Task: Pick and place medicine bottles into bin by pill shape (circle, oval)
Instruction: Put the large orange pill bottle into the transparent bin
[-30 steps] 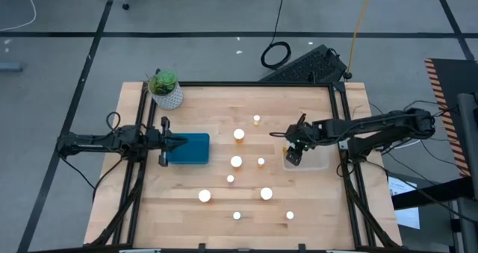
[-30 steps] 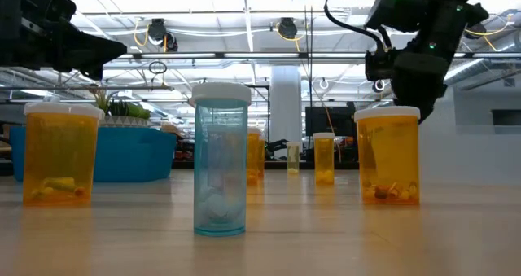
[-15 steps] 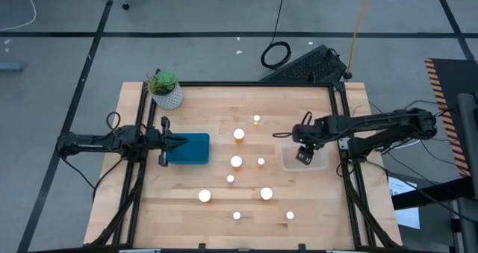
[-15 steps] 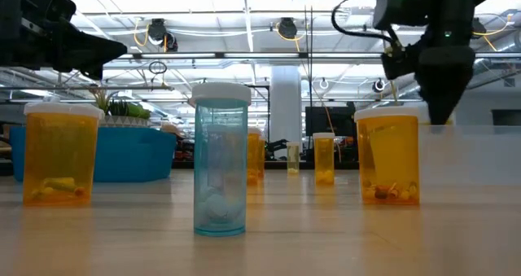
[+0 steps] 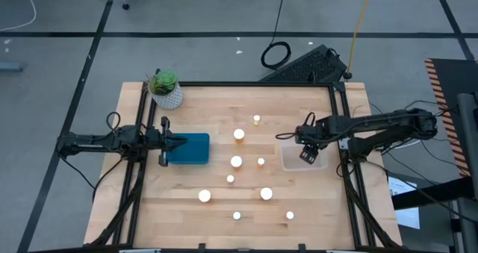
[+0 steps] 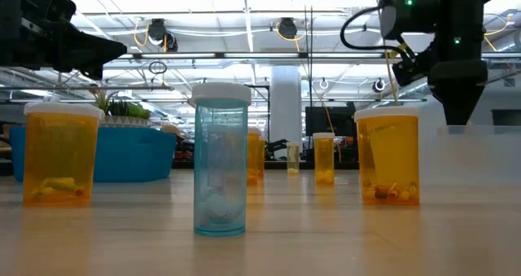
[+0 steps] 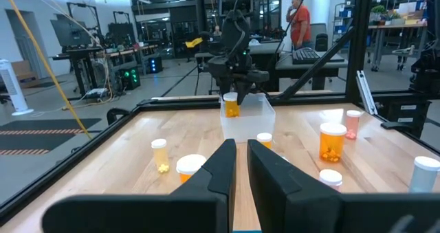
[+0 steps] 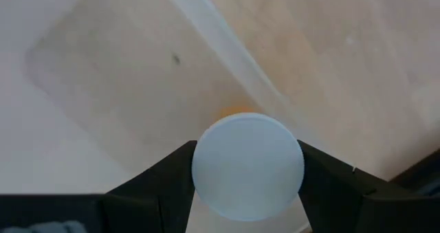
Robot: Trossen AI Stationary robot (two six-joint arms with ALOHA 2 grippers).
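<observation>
Several amber medicine bottles with white caps stand upright on the wooden table, among them ones at the middle [image 5: 236, 162] and near the front [image 5: 266, 194]. My right gripper [image 5: 306, 154] hovers over the clear bin [image 5: 291, 162] and is shut on one bottle [image 7: 232, 107], whose white cap [image 8: 247, 165] fills the right wrist view. My left gripper [image 5: 169, 142] waits shut at the left edge of the blue bin [image 5: 193, 148], touching nothing. In the low view, a teal bottle [image 6: 221, 158] stands closest. My right gripper pinches the bottle's round white cap by its opposite sides [image 8: 203, 165] between the two fingers [image 8: 161, 181]. The fingers come from above, pointing down. The bottle hangs upright below them over the clear bin; I cannot tell whether its base touches the bin's floor.
A white pot with a green plant [image 5: 165, 89] stands at the far left corner. Black frame rails [image 5: 340, 126] run along the table's sides. The loose bottles stand in the middle and near part of the table, between the two bins.
My right gripper has carried the bottle toward the table's right edge, from the clear bin's left rim to over its middle, and has straightened until its fingers point down. The bottle has stayed in its hold. The left arm has kept still.
</observation>
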